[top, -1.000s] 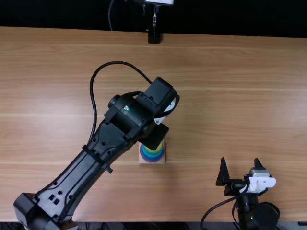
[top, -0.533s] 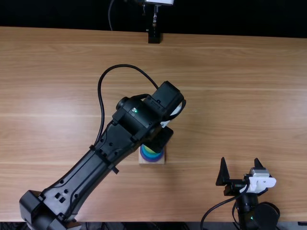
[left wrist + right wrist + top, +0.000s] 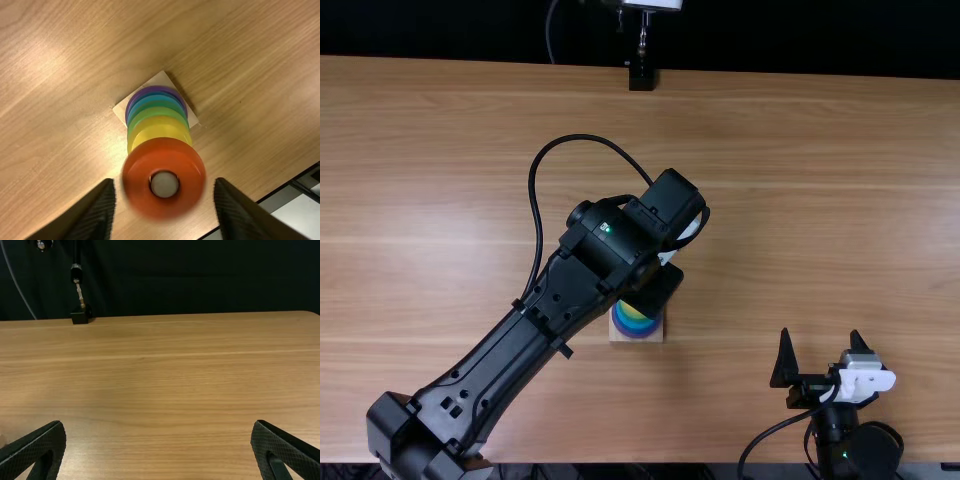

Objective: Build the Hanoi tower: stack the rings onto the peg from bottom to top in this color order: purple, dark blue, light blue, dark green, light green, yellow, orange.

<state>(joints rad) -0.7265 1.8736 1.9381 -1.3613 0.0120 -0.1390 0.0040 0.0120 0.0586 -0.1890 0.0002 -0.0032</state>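
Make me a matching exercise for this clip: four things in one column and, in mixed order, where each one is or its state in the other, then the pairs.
Things
1. Orange ring
2. Purple ring
3. Square base
4. Right gripper

Places and states
A. Lowest of the stacked rings
B. Fingers apart, near the near edge of the table
C. Top of the stack, around the tip of the peg
D. Beneath the whole stack

Pairs: 1-C, 2-A, 3-D, 4-B
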